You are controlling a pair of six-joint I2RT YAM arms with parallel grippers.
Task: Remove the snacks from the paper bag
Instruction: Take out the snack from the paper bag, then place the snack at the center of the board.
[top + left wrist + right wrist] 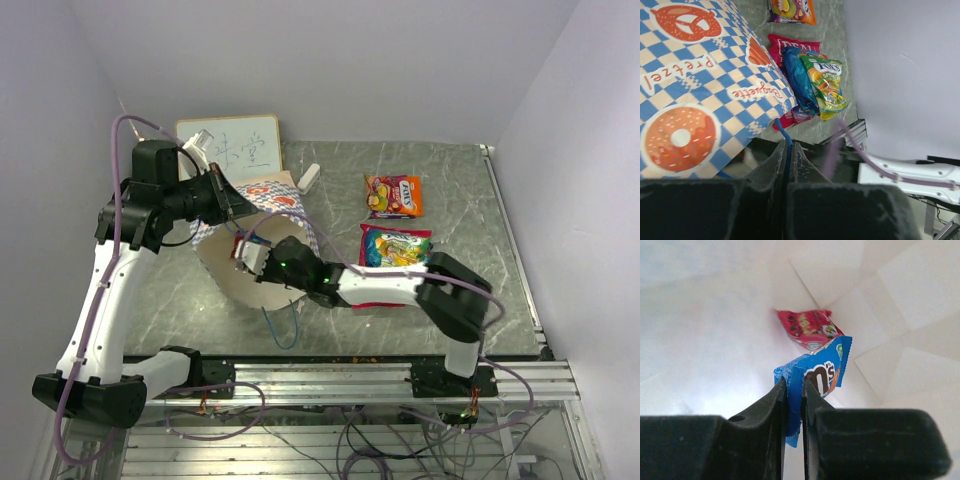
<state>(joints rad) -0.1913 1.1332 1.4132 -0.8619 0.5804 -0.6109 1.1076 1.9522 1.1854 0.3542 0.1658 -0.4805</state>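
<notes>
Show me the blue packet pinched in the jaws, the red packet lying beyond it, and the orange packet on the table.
blue packet (822, 372): right wrist view, on its printed front.
red packet (807, 329): right wrist view, its middle.
orange packet (393, 196): top external view, its middle.

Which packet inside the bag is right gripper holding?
The blue M&M's packet, clamped in the right gripper; the red packet lies loose deeper in the paper bag.

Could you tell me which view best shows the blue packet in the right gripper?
Right wrist view: the blue packet sits pinched in the right gripper inside the paper bag. The other views do not clearly show it.
</notes>
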